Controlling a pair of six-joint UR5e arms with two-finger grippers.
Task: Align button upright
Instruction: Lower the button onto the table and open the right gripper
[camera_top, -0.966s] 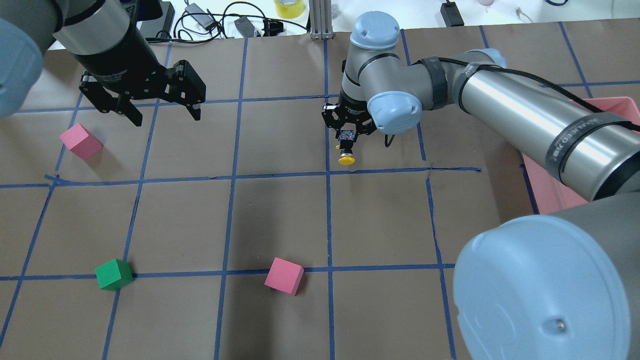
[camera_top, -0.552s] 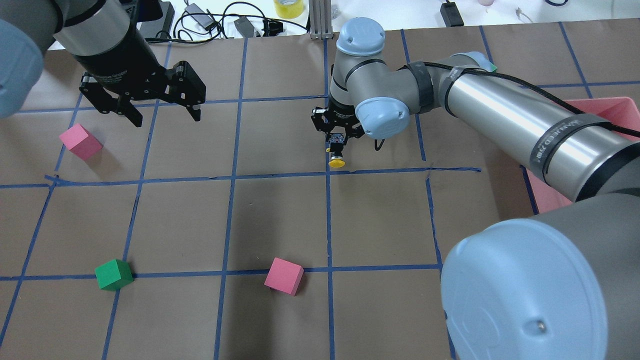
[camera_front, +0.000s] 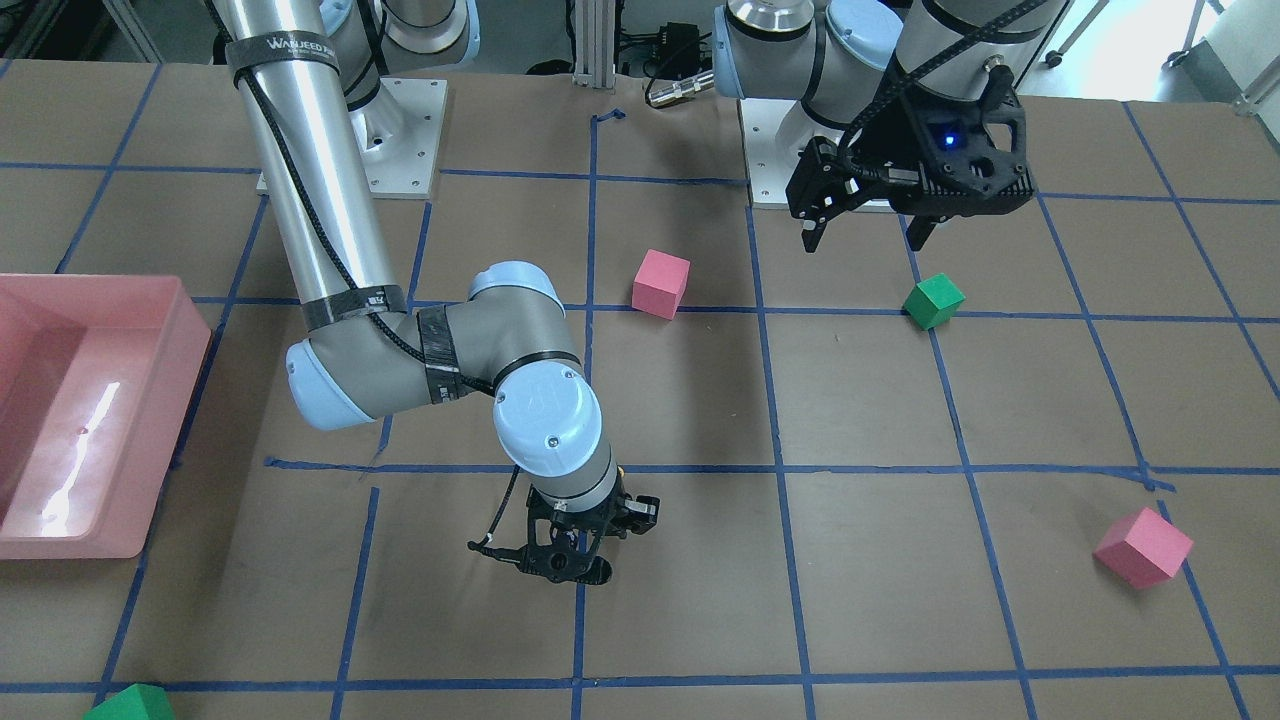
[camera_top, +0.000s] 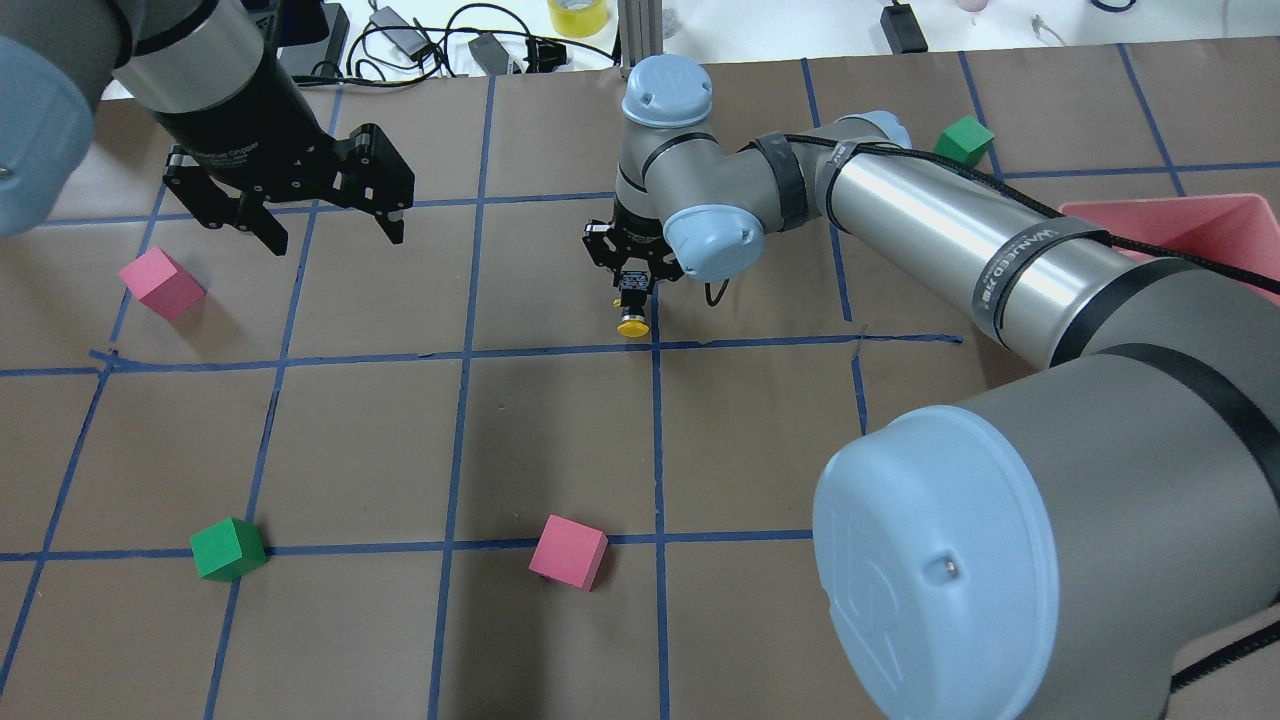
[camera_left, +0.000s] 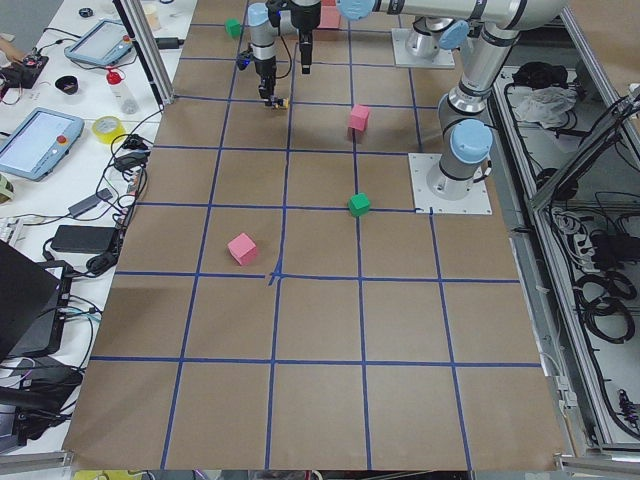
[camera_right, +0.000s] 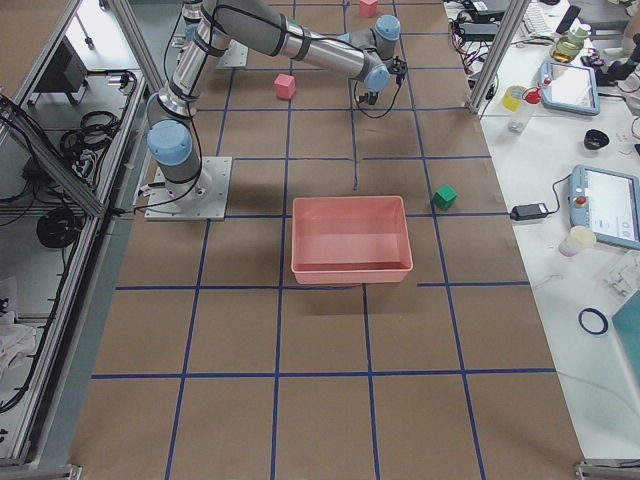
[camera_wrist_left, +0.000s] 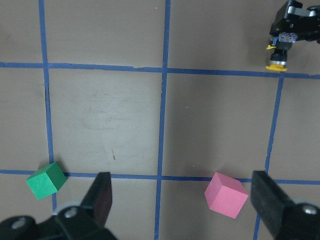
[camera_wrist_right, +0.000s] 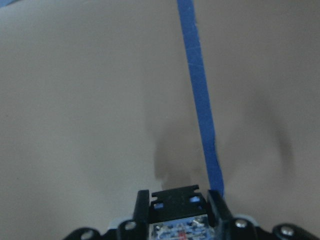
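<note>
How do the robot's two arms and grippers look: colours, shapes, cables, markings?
The left arm and right arm are silver-grey tubes with round light-blue joint caps. A black cable runs along the right arm under black bands; one band bears white lettering. The left gripper and right gripper are black, with two fingers each.

Bright, even light from above lit the brown table (camera_top: 560, 430), with white glare streaking the floor of the pink bin (camera_front: 170, 400) and the steel right arm (camera_top: 930, 230) beside it, soft shadows under that arm, and the button (camera_wrist_right: 178, 227) blurred at close range in the right wrist view.
</note>
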